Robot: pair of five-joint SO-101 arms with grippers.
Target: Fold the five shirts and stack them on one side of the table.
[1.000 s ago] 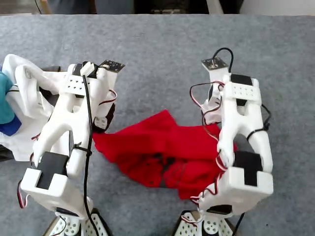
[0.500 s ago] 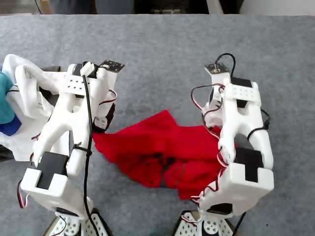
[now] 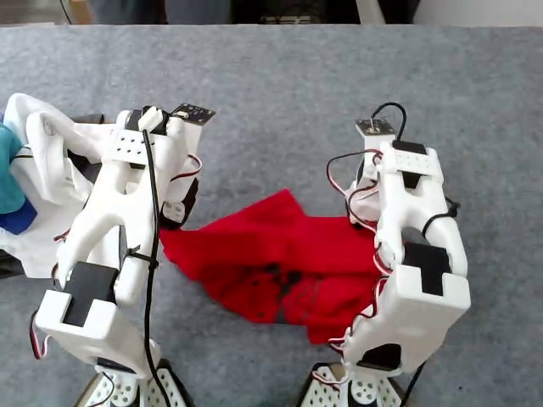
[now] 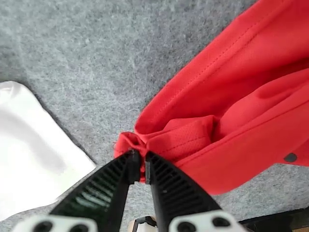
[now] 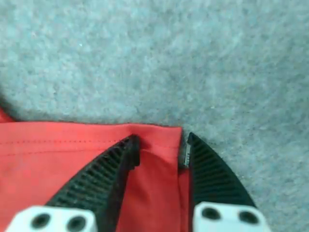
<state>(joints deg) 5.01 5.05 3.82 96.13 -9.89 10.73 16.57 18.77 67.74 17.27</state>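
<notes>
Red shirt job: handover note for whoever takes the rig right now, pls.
Left gripper: shut on a bunched edge of the crumpled red fabric shirt.
Right gripper: open, fingers either side of a hemmed corner of it, not clamped.
The shirt lies unfolded on the grey felt table between the arms. A rumpled white shirt with teal cloth against it sits by the left arm at the table edge.
Done: no neat fold or stack visible.
Left: probably close the right gripper, fold the red one, then the rest, stack on one side.
</notes>
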